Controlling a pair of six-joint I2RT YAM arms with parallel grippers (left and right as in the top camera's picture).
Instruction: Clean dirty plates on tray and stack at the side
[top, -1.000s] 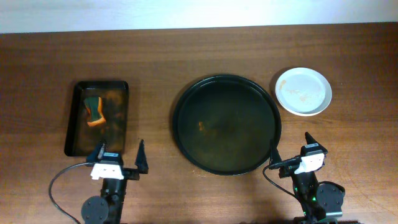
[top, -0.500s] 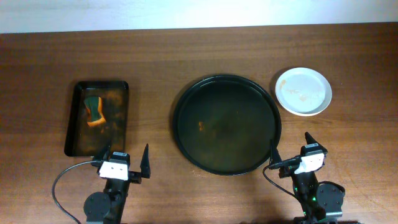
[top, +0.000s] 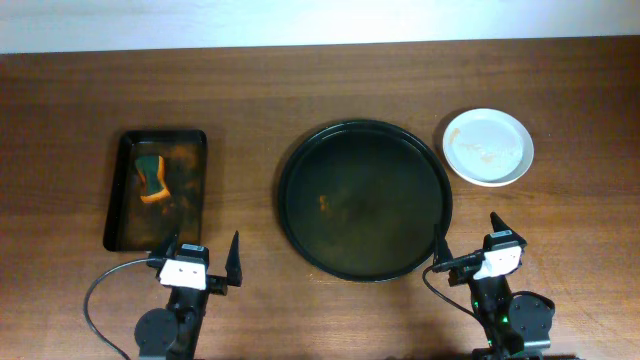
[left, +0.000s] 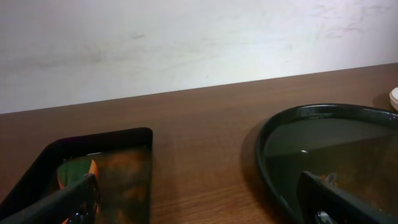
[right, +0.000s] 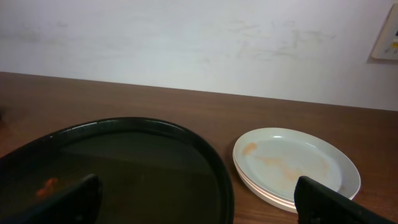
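Brown wooden table (top: 320, 90) fills the overhead view. The round black tray (top: 288, 190) sits mid-table with no plate on it, only a small orange speck. The plates (top: 488, 147) lie stacked just beside its far right edge. A sponge (top: 152, 176) rests in the rectangular tray (top: 190, 215) at left. The left gripper (top: 200, 250) and right gripper (top: 466, 240) hang near the front edge, both spread wide and empty.

From the left wrist, both trays lie ahead, nothing between the fingers.

From the right wrist, the stack shows layered rims, and faint orange marks on top. Stacking looks done; that residue may need another wipe.
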